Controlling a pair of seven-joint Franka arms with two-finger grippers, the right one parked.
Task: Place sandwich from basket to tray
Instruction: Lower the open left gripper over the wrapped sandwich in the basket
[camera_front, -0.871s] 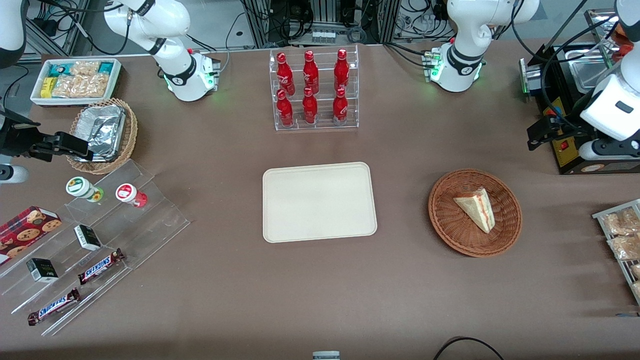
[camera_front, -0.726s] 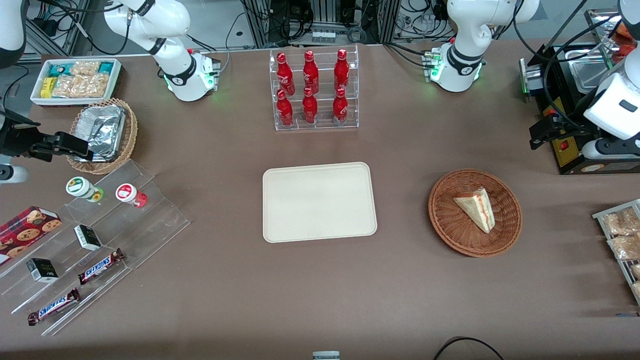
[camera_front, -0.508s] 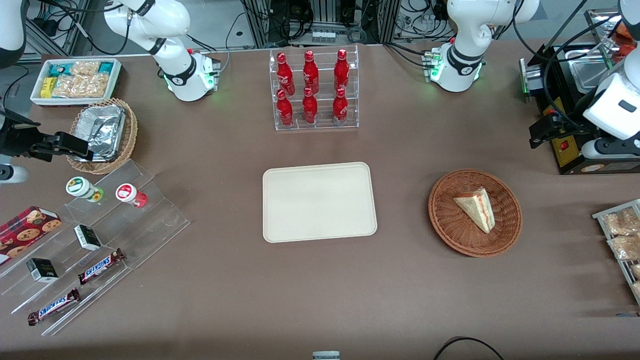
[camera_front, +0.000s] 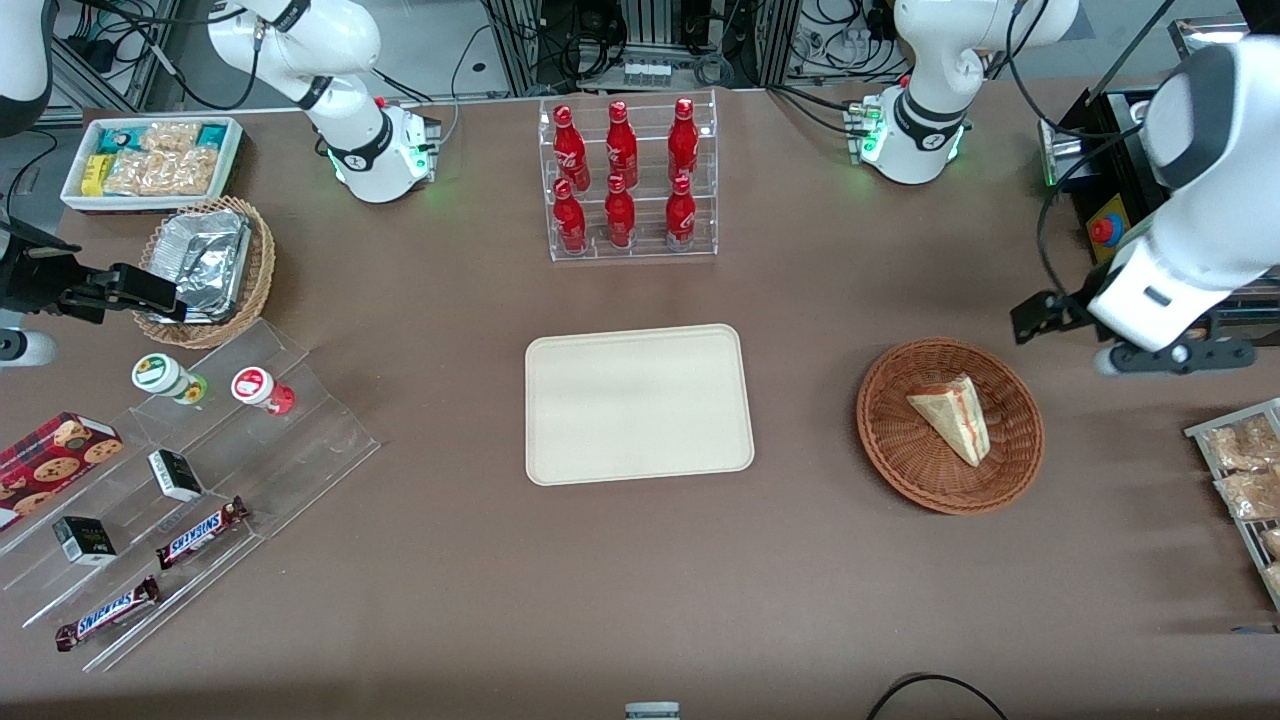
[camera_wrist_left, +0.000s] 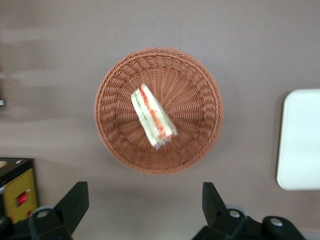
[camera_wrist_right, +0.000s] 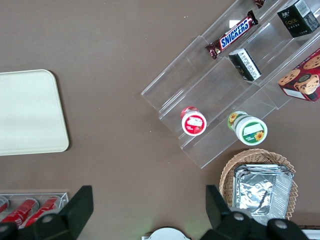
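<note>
The sandwich (camera_front: 952, 415), a pale wedge with red and green filling along its cut edge (camera_wrist_left: 152, 117), lies in the round reddish-brown wicker basket (camera_front: 885, 445) (camera_wrist_left: 200, 82). The cream tray (camera_front: 638, 403) (camera_wrist_left: 302, 140) lies flat beside the basket, toward the parked arm's end, with nothing on it. My gripper (camera_front: 1170, 356) (camera_wrist_left: 144, 201) hangs open above the table just off the basket's rim, toward the working arm's end and slightly farther from the front camera. Only bare table shows between its fingers (camera_wrist_left: 75, 199).
A clear rack of red bottles (camera_front: 625, 180) stands farther from the camera than the tray. A black machine (camera_front: 1110, 225) and a rack of snack packets (camera_front: 1245, 470) flank my arm. A foil-filled tan basket (camera_front: 205, 265), white bin (camera_front: 150, 160) and acrylic steps (camera_front: 200, 480) sit at the parked arm's end.
My arm has swung in from the black machine toward the basket and come closer to the camera. Sandwich, basket and tray have not moved.
</note>
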